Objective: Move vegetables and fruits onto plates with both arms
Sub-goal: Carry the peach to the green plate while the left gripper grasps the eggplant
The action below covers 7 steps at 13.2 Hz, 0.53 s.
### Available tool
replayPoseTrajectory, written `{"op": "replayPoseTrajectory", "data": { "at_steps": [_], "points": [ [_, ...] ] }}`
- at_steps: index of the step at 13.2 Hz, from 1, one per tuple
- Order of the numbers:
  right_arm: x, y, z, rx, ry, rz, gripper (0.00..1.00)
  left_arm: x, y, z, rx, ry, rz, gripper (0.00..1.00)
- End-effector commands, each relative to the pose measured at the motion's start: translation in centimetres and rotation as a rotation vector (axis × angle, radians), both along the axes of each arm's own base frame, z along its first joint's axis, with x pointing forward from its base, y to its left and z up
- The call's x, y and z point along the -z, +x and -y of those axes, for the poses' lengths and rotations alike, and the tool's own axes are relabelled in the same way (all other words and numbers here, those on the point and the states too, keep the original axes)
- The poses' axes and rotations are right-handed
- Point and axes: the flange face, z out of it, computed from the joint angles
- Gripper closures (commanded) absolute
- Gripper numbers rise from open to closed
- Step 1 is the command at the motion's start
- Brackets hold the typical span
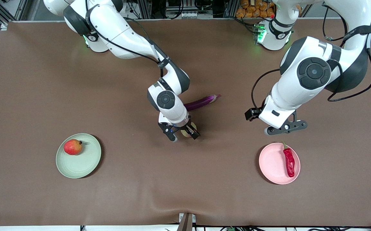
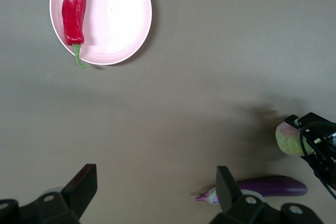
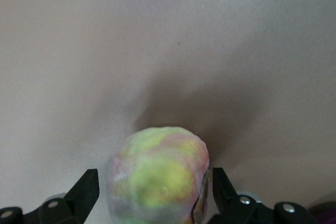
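Right hand [image 1: 184, 132] down on tabletop [image 1: 44, 80], fingers straddling peach [image 3: 157, 174], not yet gripping, for green plate [image 1: 85, 165]. Left hand [image 1: 285, 127] wide open, empty, moving high up near pink plate [image 1: 270, 163].

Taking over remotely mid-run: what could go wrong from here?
1. The right hand straddles the peach with one side gapped; the round fruit may slip or roll as the fingers shut.
2. The eggplant lies right beside that arm; lifting could knock it.
3. The left hand moves, open, near the pink plate holding the chili.
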Motion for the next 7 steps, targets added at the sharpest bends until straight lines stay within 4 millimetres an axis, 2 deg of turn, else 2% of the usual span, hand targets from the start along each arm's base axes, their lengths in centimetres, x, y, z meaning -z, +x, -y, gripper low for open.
{"op": "replayPoseTrajectory", "data": {
  "at_steps": [1,2,3,5,6,7],
  "points": [
    [-1.0,1.1,0.1,0.015,-0.005,0.025,0.62,1.7,-1.3,1.2,-0.060,-0.009,0.003,0.00],
    [-2.2,1.4,0.2,0.014,-0.002,0.032,0.68,2.6,-2.1,2.2,-0.072,-0.012,0.002,0.00],
    [-3.5,2.2,1.5,0.018,-0.040,0.033,0.68,3.5,-2.7,2.8,-0.090,-0.011,-0.004,0.00],
    [-7.9,2.6,3.6,0.006,-0.118,-0.043,0.68,5.3,-4.3,4.4,-0.112,-0.010,-0.014,0.00],
    [-10.7,3.7,6.2,0.015,-0.141,-0.079,0.68,6.2,-5.4,5.8,-0.129,-0.013,-0.008,0.00],
    [-14.5,5.1,9.4,-0.014,-0.137,-0.087,0.68,7.1,-6.7,7.4,-0.157,-0.020,-0.001,0.00]
  ]
}}
